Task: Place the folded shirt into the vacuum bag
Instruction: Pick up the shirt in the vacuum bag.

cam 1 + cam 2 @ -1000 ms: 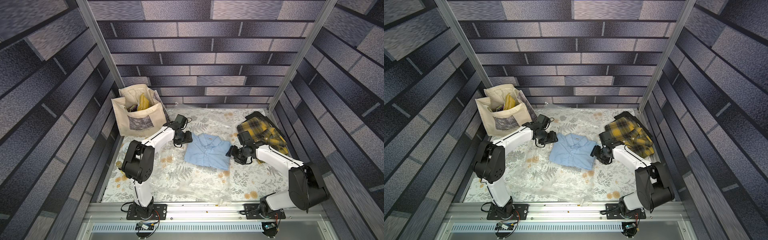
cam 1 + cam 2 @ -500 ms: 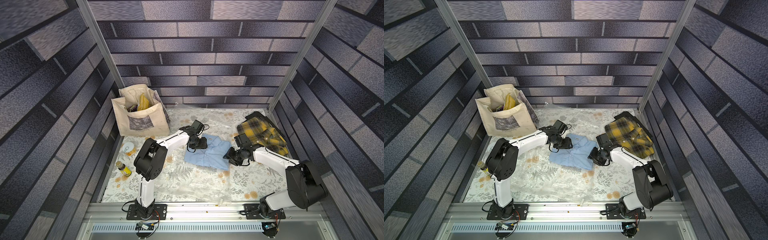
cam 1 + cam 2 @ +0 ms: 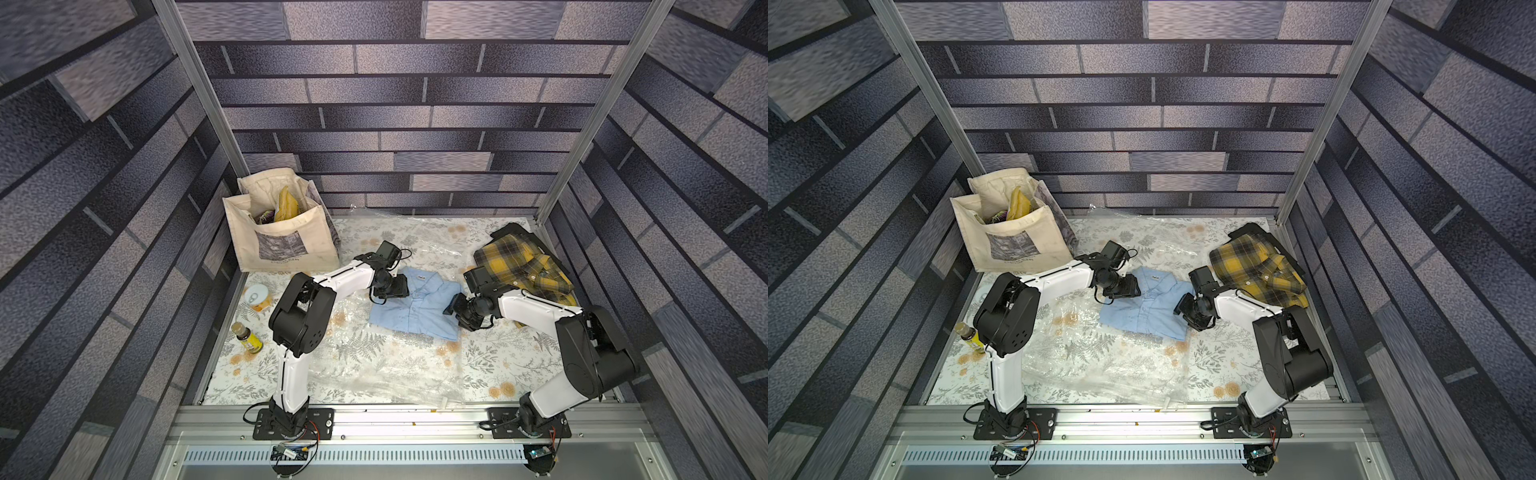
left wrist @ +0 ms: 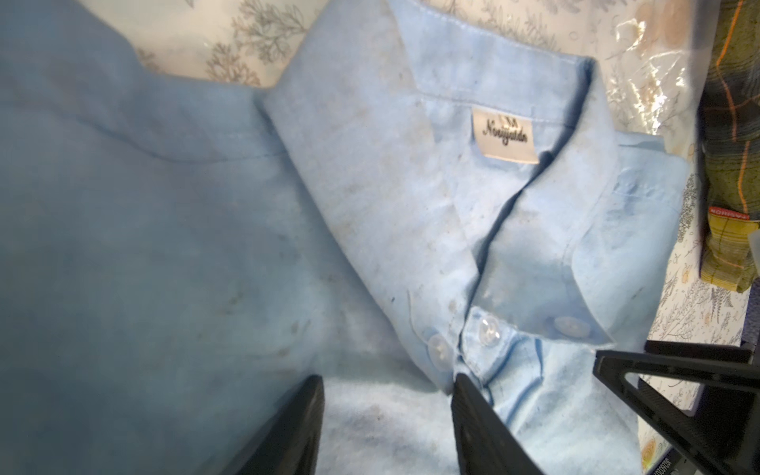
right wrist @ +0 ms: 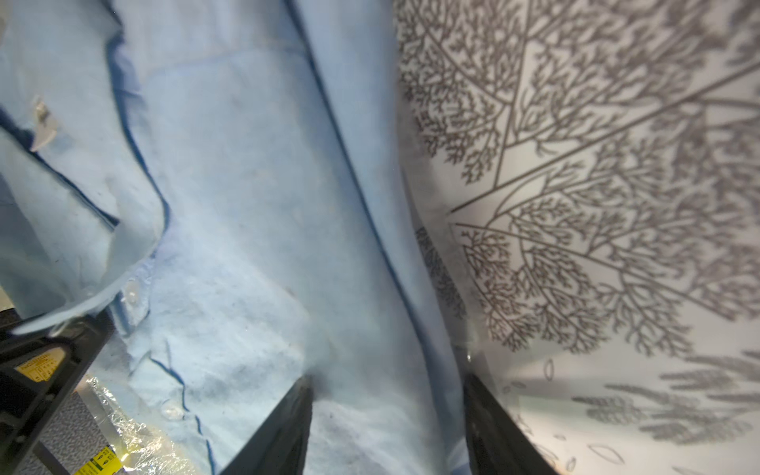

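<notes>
Folded shirt, pale blue, collar and white neck label facing up, lies flat near the middle of the table. It rests on the vacuum bag, whose clear crinkled sheet spreads out from under the shirt toward the robot bases and also runs past it toward the back wall. The shirt's cloth reads matte in both top views; whether any edge has slipped inside the bag I cannot tell. Left fingers are down on the shirt's collar end, on the side toward the left arm. In the left wrist view they stand spread, with blue cloth lying flat in the gap just beside the top buttons. Right fingers are at the opposite side edge of the shirt. The right wrist view shows them spread and astride that edge, one over blue cloth, the other over the fern-print table. A cream tote bag stands beyond the shirt on the left-arm side, in the back corner, with something yellow poking out. A yellow-and-black plaid shirt lies beyond the blue shirt on the right-arm side, just behind the right wrist. A small bottle with a yellow label and a round pale tin sit well off the shirt's left-arm side at the table edge, the bottle nearer the robot bases
</notes>
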Motion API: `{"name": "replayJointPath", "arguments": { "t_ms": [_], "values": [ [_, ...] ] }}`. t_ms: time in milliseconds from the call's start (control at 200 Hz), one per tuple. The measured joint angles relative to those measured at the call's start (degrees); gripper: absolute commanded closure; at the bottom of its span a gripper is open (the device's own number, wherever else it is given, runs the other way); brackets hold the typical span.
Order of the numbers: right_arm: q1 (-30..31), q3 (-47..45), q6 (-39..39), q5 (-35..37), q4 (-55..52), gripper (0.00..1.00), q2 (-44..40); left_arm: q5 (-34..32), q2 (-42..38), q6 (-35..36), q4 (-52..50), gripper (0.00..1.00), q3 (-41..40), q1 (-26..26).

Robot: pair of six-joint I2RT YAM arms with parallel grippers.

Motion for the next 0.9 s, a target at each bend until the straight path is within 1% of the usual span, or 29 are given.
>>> {"name": "replayJointPath", "arguments": {
  "t_ms": [45,125,160,230,316,381,476,576,671,801,897],
  "values": [
    [0.0,0.2,-0.1,-0.2,1.4,0.5,0.6,0.2,0.0,0.0,0.0,0.5,0.0,-0.1],
    [0.0,0.3,-1.6,-0.1,3.1,0.69,1.5,0.2,0.4,-0.1,-0.1,0.5,0.3,-0.4],
    [0.0,0.3,-2.2,0.3,3.3,0.76,1.6,0.2,0.7,-0.2,-0.1,0.5,0.4,-0.7],
    [0.0,0.3,-3.3,0.5,3.0,0.85,1.9,0.2,0.8,-0.7,-0.2,0.49,0.4,-1.6],
    [0.0,1.4,-5.3,1.1,1.4,0.92,1.9,0.2,0.8,-1.4,-0.4,0.49,0.4,-2.5],
    [0.1,3.4,-7.2,2.2,-1.7,0.95,1.9,0.2,0.8,-1.7,-0.5,0.49,0.4,-2.7],
    [1.1,7.9,-10.1,4.7,-7.5,0.96,1.9,0.3,-0.1,-2.7,-0.9,0.5,0.4,-2.8],
    [2.9,14.7,-13.5,9.2,-14.6,0.96,2.0,1.0,-0.6,-4.4,-0.1,0.51,0.9,-3.5],
    [5.6,21.0,-16.0,13.7,-19.9,0.96,2.6,1.8,-0.2,-6.1,1.6,0.52,2.2,-5.3],
    [8.2,25.5,-18.1,18.9,-25.3,0.97,3.4,3.2,2.8,-8.6,5.5,0.56,3.5,-7.7],
    [9.4,27.8,-19.0,21.4,-28.9,0.97,4.4,5.2,5.9,-10.7,8.3,0.56,3.5,-7.9]
  ]
}}
